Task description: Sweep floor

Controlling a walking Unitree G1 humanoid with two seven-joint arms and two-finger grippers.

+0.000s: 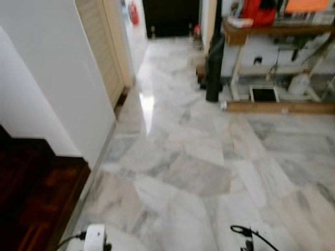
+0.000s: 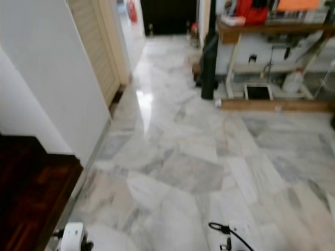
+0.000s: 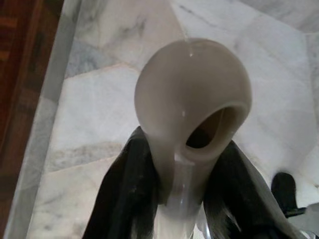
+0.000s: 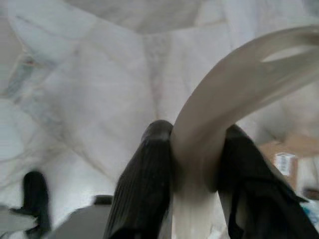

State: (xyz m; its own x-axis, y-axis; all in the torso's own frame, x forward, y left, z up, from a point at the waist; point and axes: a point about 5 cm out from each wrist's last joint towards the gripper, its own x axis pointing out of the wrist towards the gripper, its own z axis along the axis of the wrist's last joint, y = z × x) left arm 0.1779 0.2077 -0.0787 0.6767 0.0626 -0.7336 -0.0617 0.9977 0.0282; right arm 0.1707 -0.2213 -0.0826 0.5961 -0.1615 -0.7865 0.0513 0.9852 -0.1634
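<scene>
Pinching a white handle (image 3: 192, 129), the left gripper (image 3: 182, 199) hangs over marble floor (image 1: 199, 157) (right gripper (image 4: 192, 169) likewise clamps a curved white handle (image 4: 234, 94)).

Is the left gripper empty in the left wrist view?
No, the left gripper has its two black fingers closed around a pale rounded handle.

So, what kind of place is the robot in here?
Probably a home hallway or utility area: a marble tile floor, a louvred door on the left, and a cluttered wooden shelf on the right.
</scene>
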